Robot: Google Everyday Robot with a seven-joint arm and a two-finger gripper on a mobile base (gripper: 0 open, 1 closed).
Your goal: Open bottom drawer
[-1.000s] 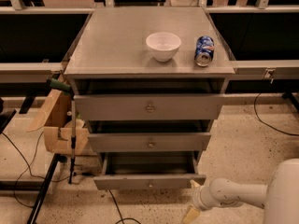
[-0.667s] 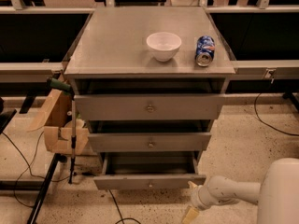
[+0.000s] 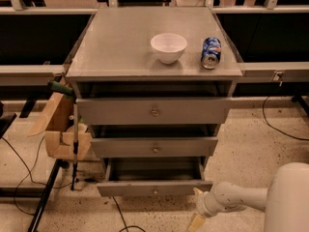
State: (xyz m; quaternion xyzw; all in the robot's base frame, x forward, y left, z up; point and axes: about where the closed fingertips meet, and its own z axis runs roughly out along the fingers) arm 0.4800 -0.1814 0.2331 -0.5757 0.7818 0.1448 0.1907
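The bottom drawer [image 3: 145, 189] is the lowest and narrowest of three grey fronts in the cabinet [image 3: 120, 57]. I see it pulled partly out, its front panel standing forward of the two above, so that the inside of the drawer shows behind it. A small round knob [image 3: 155, 192] sits at the centre of the panel.

The gripper [image 3: 196, 208] hangs low over the floor, just below the right end of that panel, well away from the knob. Its two tan fingers [image 3: 195, 223] stand apart, one tip up near the panel's lower right corner and the other pointing down toward the floor, with nothing between them. I cannot tell whether the upper tip touches the panel. The white forearm [image 3: 241, 199] reaches in from the right, from the rounded white body at the lower right corner of the view.

The middle drawer [image 3: 154, 147] and the top drawer [image 3: 154, 111] each carry a central knob. On the cabinet top, a white bowl [image 3: 168, 47] stands upright, and a blue soda can [image 3: 211, 52] lies on its side just to the bowl's right, apart from it.

An open cardboard box [image 3: 60, 129] sits against the cabinet's left side. Black cables [image 3: 19, 163] trail over the speckled floor [image 3: 251, 149].
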